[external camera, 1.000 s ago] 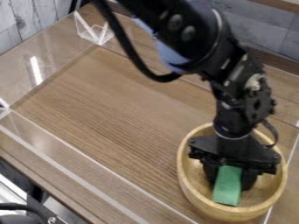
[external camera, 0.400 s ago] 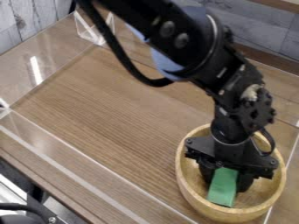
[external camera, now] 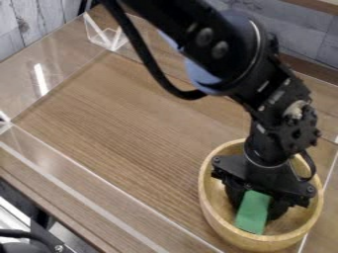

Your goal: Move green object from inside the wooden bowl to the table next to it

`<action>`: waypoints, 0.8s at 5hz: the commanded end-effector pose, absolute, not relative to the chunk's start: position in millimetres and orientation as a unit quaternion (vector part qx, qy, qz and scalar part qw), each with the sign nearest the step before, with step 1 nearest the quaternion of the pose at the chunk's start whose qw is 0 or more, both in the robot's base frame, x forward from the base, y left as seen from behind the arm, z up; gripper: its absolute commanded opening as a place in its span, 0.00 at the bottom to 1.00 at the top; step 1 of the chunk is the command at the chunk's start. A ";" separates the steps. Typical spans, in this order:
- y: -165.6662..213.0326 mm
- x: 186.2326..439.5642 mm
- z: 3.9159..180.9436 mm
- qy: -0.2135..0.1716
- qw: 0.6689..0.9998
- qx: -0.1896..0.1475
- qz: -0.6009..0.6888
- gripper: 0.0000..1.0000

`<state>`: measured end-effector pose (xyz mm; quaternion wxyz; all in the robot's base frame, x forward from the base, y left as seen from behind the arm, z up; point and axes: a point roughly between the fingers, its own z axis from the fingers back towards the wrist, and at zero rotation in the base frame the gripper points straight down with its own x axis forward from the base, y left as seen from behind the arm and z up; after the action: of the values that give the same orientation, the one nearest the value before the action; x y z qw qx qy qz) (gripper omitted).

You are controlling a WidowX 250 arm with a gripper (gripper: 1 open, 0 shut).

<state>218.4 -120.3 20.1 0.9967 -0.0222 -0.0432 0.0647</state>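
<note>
- My pincer (external camera: 260,195) hangs straight down into the wooden bowl (external camera: 215,211) at the lower right of the view, in nearly the same place as a second ago; I have barely shifted.
- The one visible change is higher up: my black upper arm (external camera: 218,49) and wrist housing have swung a little toward the right edge of the view, so the bulk above the bowl leans further right than before.
- The green object (external camera: 254,212) lies where it lay earlier, inside the bowl and standing up at a slant against the near inner wall, its upper end reaching up between my fingers (external camera: 227,190).
- My jaws stand on either side of that upper end, partly spread. Whether they press the bar or merely flank it I cannot tell from this angle; the black finger parts hide the contact.
- The bar has not left the bowl, and nothing green lies on the table (external camera: 119,119) beside it.
- The brown wood-grain tabletop to the left of the bowl looks the same as before, and the clear acrylic walls (external camera: 53,163) along its edges stand unchanged.
- I find no brand, label or writing that can be read: my arm is plain black, the bowl shows only grain, the bar is plain green.
</note>
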 end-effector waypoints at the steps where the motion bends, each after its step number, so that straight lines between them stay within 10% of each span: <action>1: -114.1 217.6 19.2 -0.033 0.997 -0.021 0.069 0.00; 4: -94.3 228.7 63.8 -0.055 0.997 -0.039 0.049 0.00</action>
<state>220.3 -92.1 52.2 0.9977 -0.0291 -0.0324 0.0512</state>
